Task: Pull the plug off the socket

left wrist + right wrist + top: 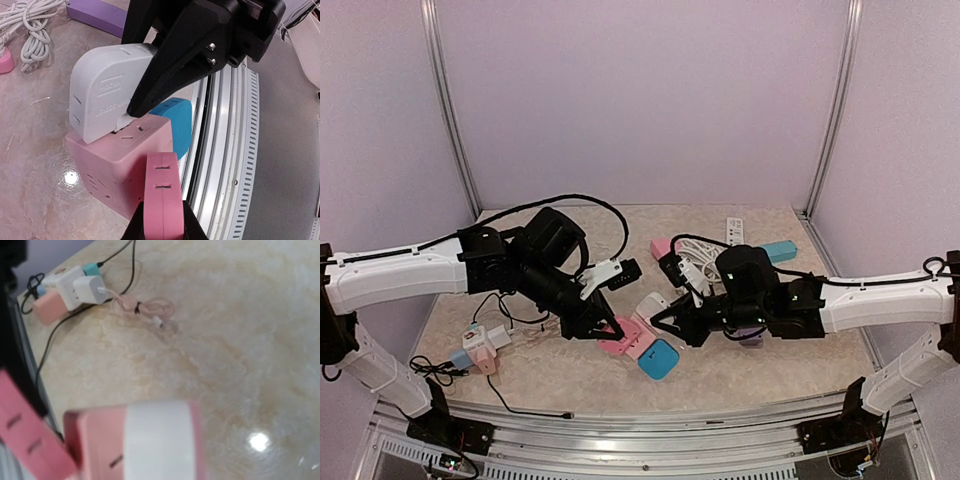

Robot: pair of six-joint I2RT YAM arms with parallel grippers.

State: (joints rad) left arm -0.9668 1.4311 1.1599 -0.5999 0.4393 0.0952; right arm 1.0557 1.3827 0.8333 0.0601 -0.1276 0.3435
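Marble-patterned table [750, 375]; your left pincer [162, 222] clamps the pink socket [112, 167]; your right pincer [662, 322] grips the white plug [100, 95] on top.

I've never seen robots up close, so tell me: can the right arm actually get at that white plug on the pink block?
Likely yes: the right end effector has a black finger pressed against the white rounded plastic plug seated on the pink plastic socket block, with nothing between them.
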